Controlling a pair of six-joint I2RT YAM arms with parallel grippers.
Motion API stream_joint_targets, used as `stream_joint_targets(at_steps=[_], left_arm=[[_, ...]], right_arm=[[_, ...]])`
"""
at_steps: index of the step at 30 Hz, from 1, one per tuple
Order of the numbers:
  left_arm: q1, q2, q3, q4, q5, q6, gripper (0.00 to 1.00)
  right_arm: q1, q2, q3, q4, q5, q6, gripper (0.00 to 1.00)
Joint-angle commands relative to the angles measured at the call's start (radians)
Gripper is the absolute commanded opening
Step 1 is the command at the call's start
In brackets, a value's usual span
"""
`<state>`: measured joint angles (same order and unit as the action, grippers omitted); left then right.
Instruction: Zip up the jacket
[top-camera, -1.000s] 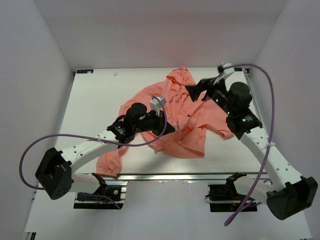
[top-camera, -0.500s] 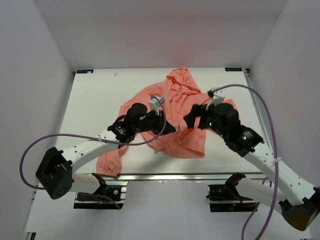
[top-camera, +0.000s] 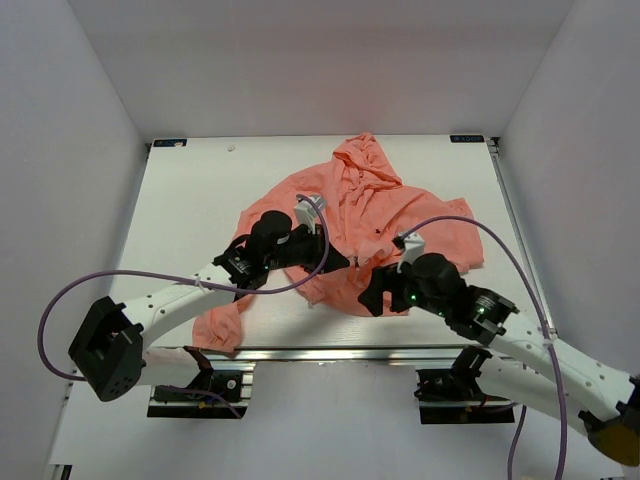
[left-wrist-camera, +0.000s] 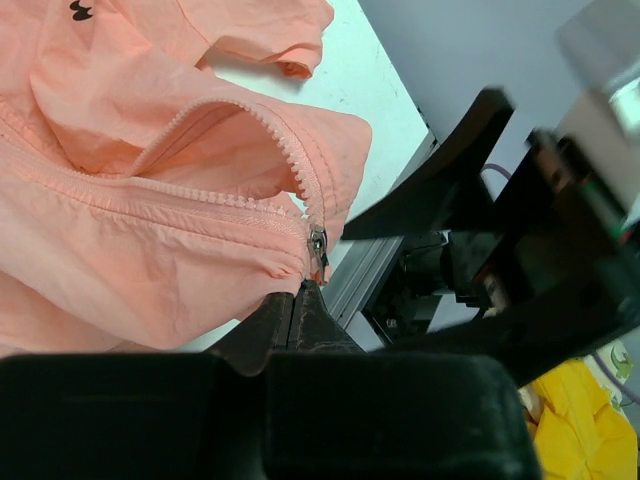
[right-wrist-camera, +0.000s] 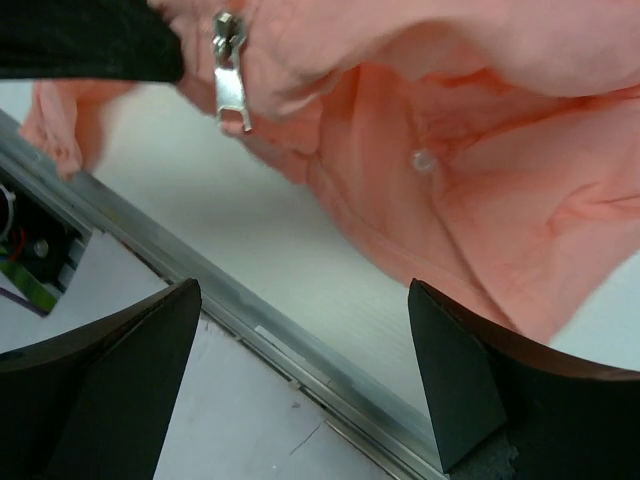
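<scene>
Seeing the jacket (top-camera: 370, 215) crumpled in the middle of the table (top-camera: 200, 190), hood toward the far edge, zipper teeth apart above the zipper slider (left-wrist-camera: 318, 245). Reading the left gripper (left-wrist-camera: 298, 298) as pinched tight on the jacket's lower hem, just under that slider. Reading the right gripper (right-wrist-camera: 300, 300) as spread wide, hovering over the table's near edge, just beside the slider.

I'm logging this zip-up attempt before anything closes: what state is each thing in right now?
jacket: lying crumpled, front unzipped.
zipper slider: at the bottom hem, teeth parted above it.
left hand: shut on the jacket hem just below the slider.
right hand: open, near the slider, holding nothing.
</scene>
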<state>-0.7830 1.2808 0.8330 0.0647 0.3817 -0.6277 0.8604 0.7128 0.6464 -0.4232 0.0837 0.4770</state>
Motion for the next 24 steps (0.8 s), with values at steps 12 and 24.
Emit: stream_joint_targets(at_steps=[12, 24], left_arm=[[-0.004, -0.069, -0.038, 0.050, 0.006, -0.026, 0.00], [-0.002, -0.083, -0.046, 0.058, 0.008, -0.029, 0.00]], right_arm=[[0.292, 0.189, -0.051, 0.357, 0.505, 0.118, 0.68], [0.301, 0.243, -0.077, 0.463, 0.539, 0.094, 0.52]])
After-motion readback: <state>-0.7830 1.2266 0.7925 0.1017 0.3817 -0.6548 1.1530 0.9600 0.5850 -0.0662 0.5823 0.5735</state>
